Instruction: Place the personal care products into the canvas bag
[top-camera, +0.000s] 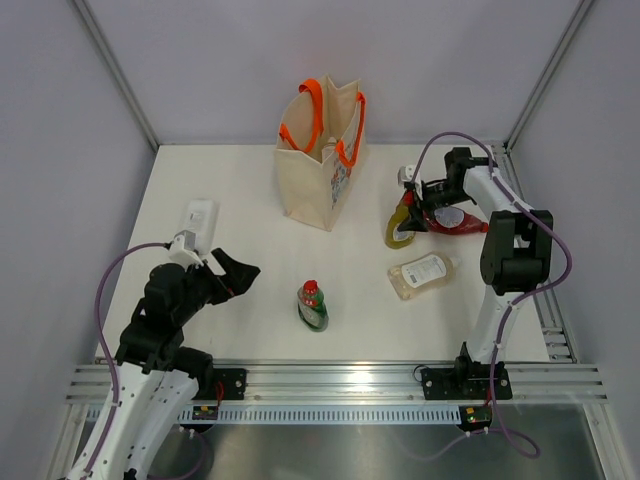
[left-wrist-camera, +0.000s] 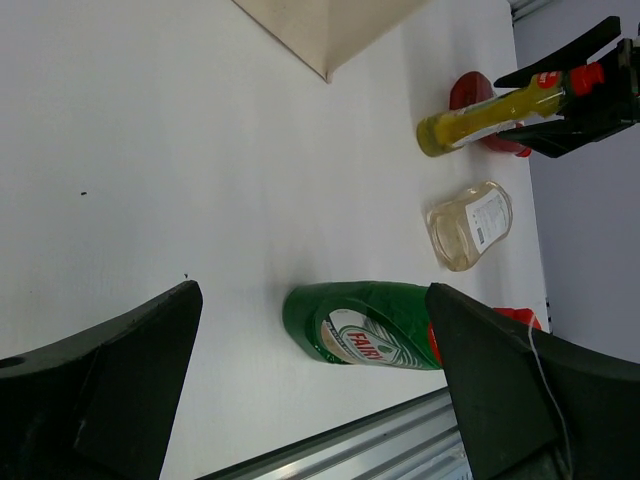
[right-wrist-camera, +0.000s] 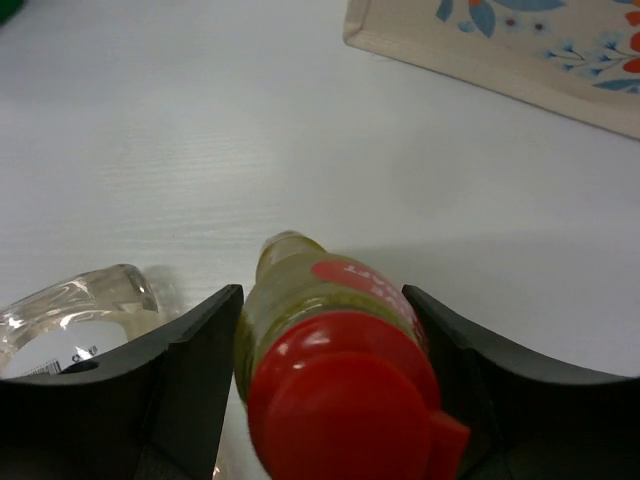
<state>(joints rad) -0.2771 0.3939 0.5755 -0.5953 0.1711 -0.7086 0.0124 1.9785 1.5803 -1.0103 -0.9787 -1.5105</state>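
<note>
Personal care products (top-camera: 423, 275): all five out on table (top-camera: 240, 190), none bagged | clear bottle (top-camera: 200, 218) on the right | left gripper (top-camera: 238, 275) gaping, empty | green bottle (top-camera: 312, 306) lying near-to-far, cap away | canvas bag (top-camera: 322, 160) upright behind | right gripper (top-camera: 415, 200) pinching yellow-green bottle (top-camera: 400, 228) at the neck, cap away

Bright even overhead light, soft faint shadows, top view sharp, yellow-green bottle (right-wrist-camera: 335, 340) blurred near lens

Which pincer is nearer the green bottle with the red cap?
Left. The left pincer is open, just left of the green bottle and clear of it. The right pincer is farther off, beyond it to the right, clamped on the yellow-green bottle.
</note>
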